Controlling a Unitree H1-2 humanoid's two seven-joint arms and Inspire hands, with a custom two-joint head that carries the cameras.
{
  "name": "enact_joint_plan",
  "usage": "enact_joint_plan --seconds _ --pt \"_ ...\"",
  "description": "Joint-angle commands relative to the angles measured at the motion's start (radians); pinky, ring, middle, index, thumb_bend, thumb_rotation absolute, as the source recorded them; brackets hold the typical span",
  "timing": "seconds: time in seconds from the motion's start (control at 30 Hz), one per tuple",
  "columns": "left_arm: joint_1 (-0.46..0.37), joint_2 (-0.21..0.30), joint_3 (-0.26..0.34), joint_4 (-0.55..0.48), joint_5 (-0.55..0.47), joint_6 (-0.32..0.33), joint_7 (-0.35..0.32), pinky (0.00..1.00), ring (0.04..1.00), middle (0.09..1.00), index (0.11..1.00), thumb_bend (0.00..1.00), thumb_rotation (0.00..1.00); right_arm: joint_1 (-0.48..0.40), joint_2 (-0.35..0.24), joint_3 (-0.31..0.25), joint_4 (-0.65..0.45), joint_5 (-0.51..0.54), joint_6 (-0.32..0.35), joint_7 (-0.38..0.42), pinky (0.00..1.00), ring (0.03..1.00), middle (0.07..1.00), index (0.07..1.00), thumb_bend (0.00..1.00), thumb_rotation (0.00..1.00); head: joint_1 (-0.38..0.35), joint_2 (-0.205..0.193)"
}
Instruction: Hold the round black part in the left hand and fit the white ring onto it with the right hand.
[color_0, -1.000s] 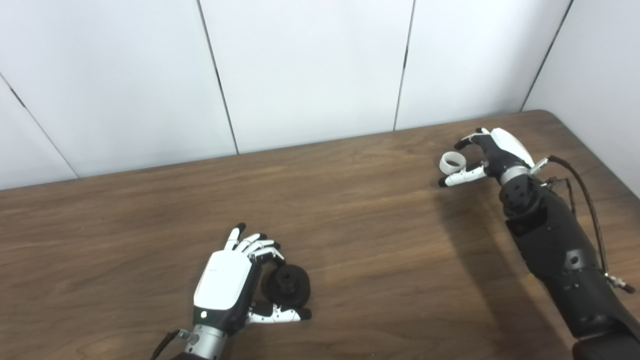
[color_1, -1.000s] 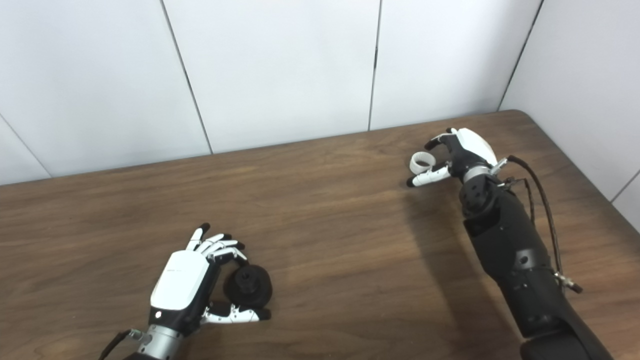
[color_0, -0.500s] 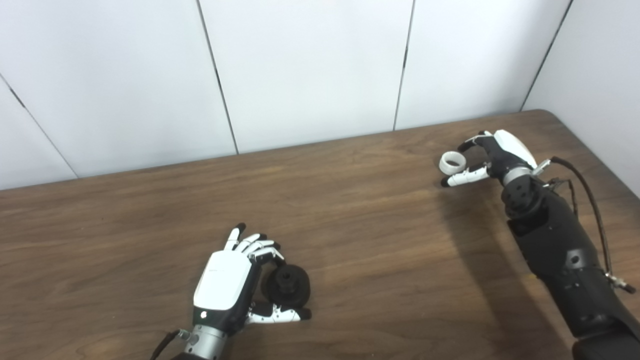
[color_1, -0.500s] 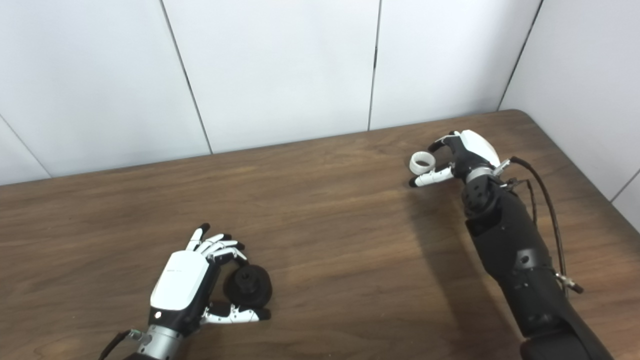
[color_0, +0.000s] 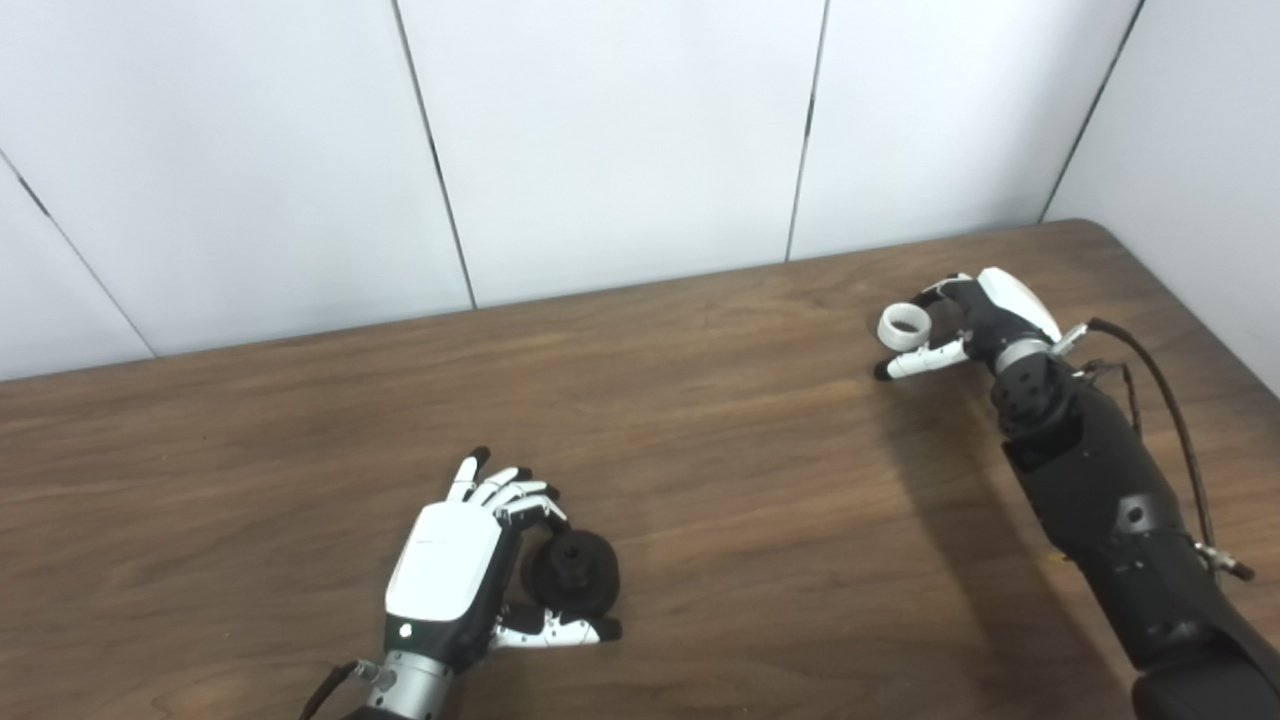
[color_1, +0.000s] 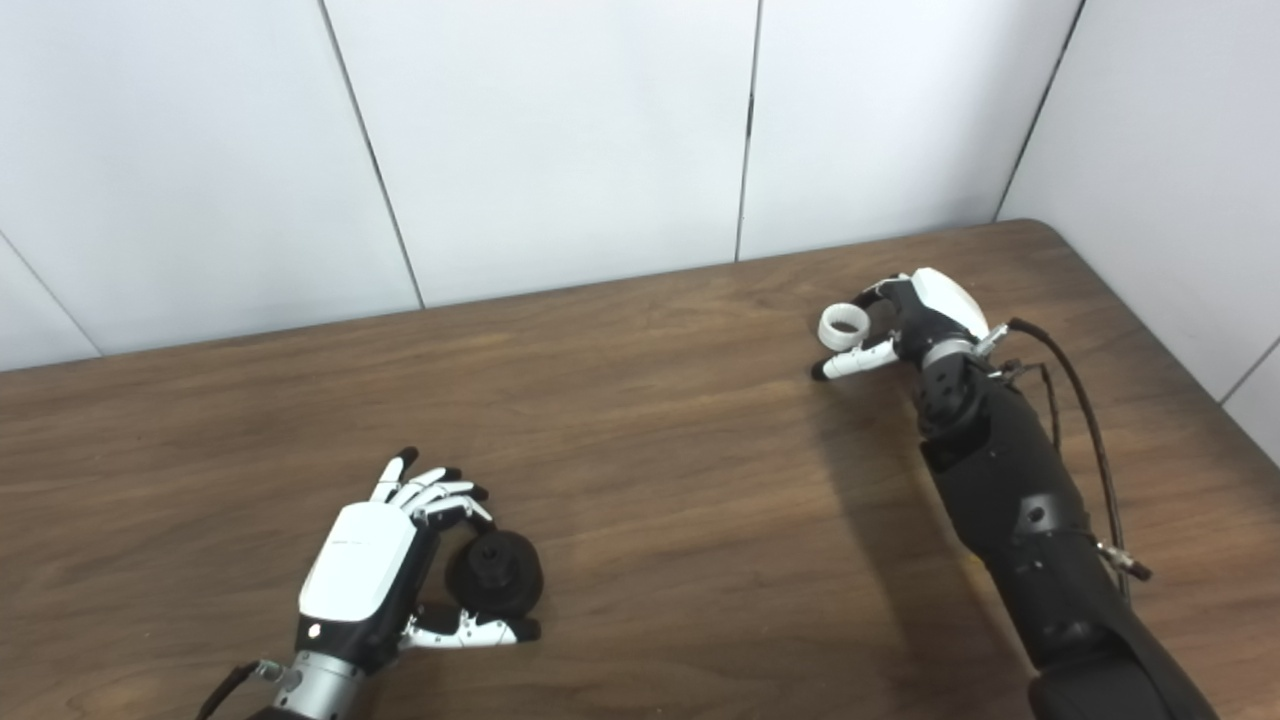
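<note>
The round black part (color_0: 571, 572) lies on the wooden table near the front. My left hand (color_0: 447, 567) is closed around it, fingers curled over its far edge and thumb along its near edge. The white ring (color_0: 903, 327) lies on the table at the far right. My right hand (color_0: 975, 320) is open around it. Its fingers (color_0: 935, 292) curl over the ring's far side and touch it. Its thumb (color_0: 915, 361) stretches along the near side, a little apart from the ring.
The table (color_0: 700, 450) runs to white wall panels at the back and right. Its right edge (color_0: 1180, 290) is close to my right arm. A black cable (color_0: 1165, 380) loops off the right forearm.
My right hand's fingers have curled down closer onto the white ring and the wrist has dipped slightly. The ring and my left hand with the black part have not moved.
</note>
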Motion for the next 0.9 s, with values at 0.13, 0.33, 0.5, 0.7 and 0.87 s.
enact_joint_plan --seconds 0.13,0.33,0.5,0.7,0.87 --pt "0.099 0.035 -0.009 0.054 0.015 0.000 0.005 1.00 0.848 0.750 0.483 0.52 0.06 -0.062 -0.005 0.013 0.009 0.018 -0.009 -0.049 1.00 1.000 0.940 0.703 0.81 0.22 -0.003 0.002" --pt "0.101 0.035 -0.010 0.054 0.016 -0.001 0.005 1.00 0.848 0.750 0.483 0.53 0.06 -0.063 -0.008 0.020 0.010 0.024 -0.005 -0.049 1.00 1.000 0.947 0.695 0.80 0.21 -0.004 0.006" --pt "0.100 0.032 -0.010 0.057 0.017 -0.004 0.011 1.00 0.846 0.748 0.483 0.53 0.06 -0.060 -0.009 0.010 0.004 0.002 -0.004 -0.035 1.00 0.997 0.940 0.671 0.76 0.18 -0.004 0.009" --pt "0.101 0.028 -0.010 0.043 0.018 0.013 -0.010 1.00 0.853 0.752 0.483 0.53 0.06 -0.050 -0.010 -0.011 -0.009 -0.029 -0.004 -0.012 1.00 0.997 0.932 0.660 0.74 0.18 -0.003 0.012" --pt "0.102 0.030 -0.011 0.043 0.020 0.007 0.001 1.00 0.847 0.747 0.483 0.53 0.06 -0.043 -0.008 -0.032 -0.005 -0.044 -0.004 -0.010 1.00 0.994 0.929 0.672 0.76 0.19 -0.003 0.016"
